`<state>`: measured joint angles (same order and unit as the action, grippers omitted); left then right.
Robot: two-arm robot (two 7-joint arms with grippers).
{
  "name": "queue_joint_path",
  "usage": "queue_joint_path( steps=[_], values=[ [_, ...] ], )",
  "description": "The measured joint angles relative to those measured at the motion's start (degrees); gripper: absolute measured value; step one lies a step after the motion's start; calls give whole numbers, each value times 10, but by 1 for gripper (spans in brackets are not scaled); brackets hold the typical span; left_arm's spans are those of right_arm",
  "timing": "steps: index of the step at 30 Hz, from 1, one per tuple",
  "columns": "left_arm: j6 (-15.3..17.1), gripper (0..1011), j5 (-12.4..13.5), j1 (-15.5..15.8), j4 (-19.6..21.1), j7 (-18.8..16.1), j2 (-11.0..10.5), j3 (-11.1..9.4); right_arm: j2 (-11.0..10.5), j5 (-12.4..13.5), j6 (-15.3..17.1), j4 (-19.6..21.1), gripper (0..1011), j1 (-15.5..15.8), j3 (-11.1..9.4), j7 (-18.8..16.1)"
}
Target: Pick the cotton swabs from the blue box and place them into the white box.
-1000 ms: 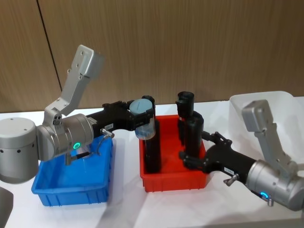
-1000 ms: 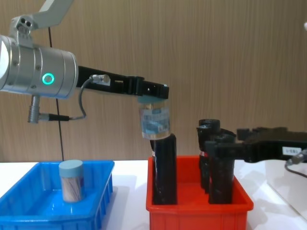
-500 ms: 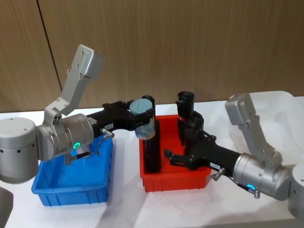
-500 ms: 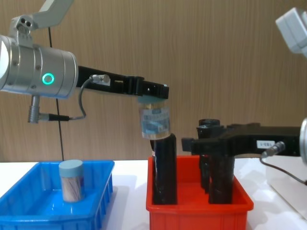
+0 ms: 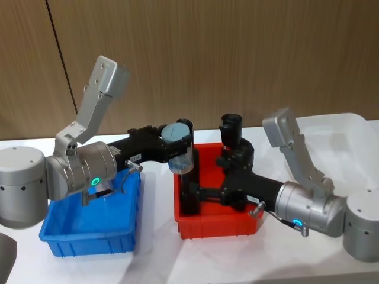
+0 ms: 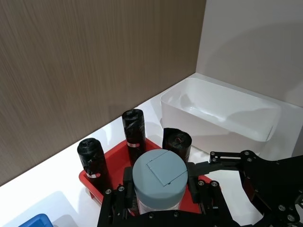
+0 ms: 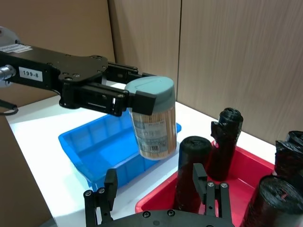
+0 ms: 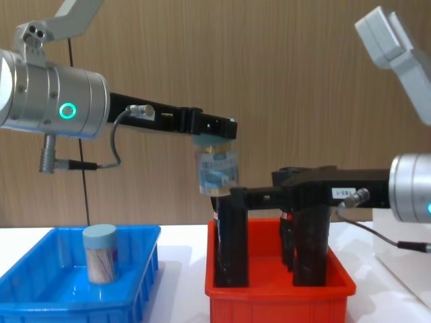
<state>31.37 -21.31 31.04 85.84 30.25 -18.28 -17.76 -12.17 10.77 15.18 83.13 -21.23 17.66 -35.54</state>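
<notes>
Compared with the frame a second before, the right gripper (image 7: 154, 187) has travelled left from the red bin's right edge and now reaches across the red bin (image 5: 216, 228), fingers spread apart and holding nothing, their tips just below and beside the raised jar. The left gripper (image 5: 175, 135) has not moved: it stays clamped on the pale blue lid of one swab jar (image 5: 180, 157), which hangs upright in the air above the left part of the red bin, directly over a black bottle (image 8: 229, 237). Swab jars number two: the held one, and a second jar (image 8: 100, 254) standing upright in the blue box (image 5: 89, 238) at the left. Black bottles number four in the right wrist view, all upright in the red bin. Boxes number three: blue at left, red in the middle, and the white box (image 5: 354, 126) at far right.
</notes>
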Motion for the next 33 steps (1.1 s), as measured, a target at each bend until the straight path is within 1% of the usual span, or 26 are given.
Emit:
queue_joint_path(
  steps=[15, 33],
  values=[
    [0, 666, 0, 0, 0, 0, 0, 0, 19, 7, 0, -38, 1001, -32, 9, -6],
    [0, 666, 0, 0, 0, 0, 0, 0, 36, 11, -5, -66, 1001, -54, 22, -7]
  ],
)
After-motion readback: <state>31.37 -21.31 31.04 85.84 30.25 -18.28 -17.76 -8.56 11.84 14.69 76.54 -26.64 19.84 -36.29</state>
